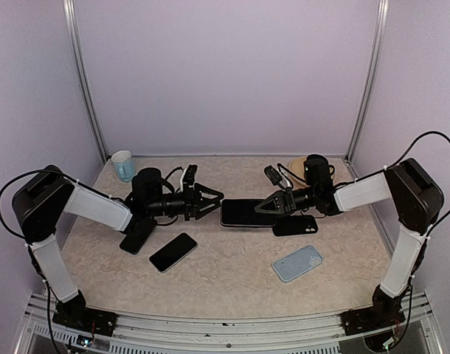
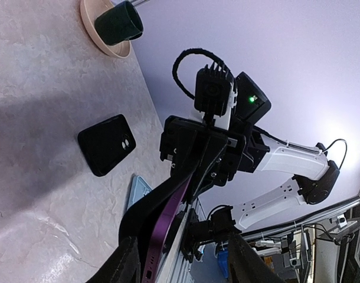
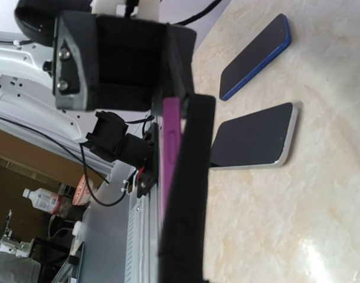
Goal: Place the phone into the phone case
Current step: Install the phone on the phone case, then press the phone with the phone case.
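Observation:
The phone (image 1: 246, 212), dark with a purple edge, hangs flat well above the table's middle. My right gripper (image 1: 273, 206) is shut on its right end. In the right wrist view the purple edge (image 3: 170, 141) runs between the black fingers (image 3: 189, 194). My left gripper (image 1: 210, 203) stands open at the phone's left end. Its fingers (image 2: 126, 264) are spread apart from the purple edge (image 2: 168, 227). The black phone case (image 1: 295, 225) lies on the table under my right gripper and also shows in the left wrist view (image 2: 107, 144).
A light blue case (image 1: 297, 263) lies front right. One black phone (image 1: 172, 252) lies front left and another (image 1: 136, 234) under the left arm. A pale blue mug (image 1: 122, 165) stands back left. A dark mug (image 1: 316, 167) sits on a beige plate (image 1: 290, 172) back right.

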`<state>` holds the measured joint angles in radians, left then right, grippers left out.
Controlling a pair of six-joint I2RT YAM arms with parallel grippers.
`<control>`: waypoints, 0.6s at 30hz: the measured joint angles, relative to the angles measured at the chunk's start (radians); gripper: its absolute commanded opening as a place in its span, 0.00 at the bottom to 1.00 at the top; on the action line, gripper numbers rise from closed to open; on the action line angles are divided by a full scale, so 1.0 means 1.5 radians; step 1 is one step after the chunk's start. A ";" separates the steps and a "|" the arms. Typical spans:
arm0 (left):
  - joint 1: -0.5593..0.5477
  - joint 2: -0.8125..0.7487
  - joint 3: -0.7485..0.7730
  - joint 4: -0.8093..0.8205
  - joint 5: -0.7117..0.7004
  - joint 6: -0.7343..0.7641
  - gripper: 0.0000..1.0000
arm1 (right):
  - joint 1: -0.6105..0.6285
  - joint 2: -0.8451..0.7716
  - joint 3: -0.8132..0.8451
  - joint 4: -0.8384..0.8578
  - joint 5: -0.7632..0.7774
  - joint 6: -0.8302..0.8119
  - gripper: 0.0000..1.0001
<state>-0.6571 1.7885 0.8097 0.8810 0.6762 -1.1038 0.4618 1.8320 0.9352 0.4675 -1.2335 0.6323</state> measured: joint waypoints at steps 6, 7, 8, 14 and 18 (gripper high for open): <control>0.007 -0.006 0.000 -0.026 -0.011 0.016 0.53 | 0.000 0.000 0.000 0.000 -0.001 -0.002 0.00; 0.007 -0.008 0.000 -0.030 -0.013 0.019 0.54 | 0.000 0.000 0.000 0.000 -0.001 -0.002 0.00; 0.007 -0.009 0.000 -0.032 -0.014 0.021 0.55 | 0.000 0.000 0.000 0.000 -0.001 -0.002 0.00; 0.007 -0.014 0.000 -0.047 -0.021 0.034 0.61 | 0.000 0.000 0.000 0.000 -0.001 -0.002 0.00; 0.007 -0.019 0.000 -0.057 -0.023 0.042 0.65 | 0.000 0.000 0.000 0.000 -0.001 -0.002 0.00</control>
<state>-0.6464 1.7607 0.8093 0.7952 0.6418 -1.0412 0.4622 1.8320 0.9352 0.4679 -1.2346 0.6296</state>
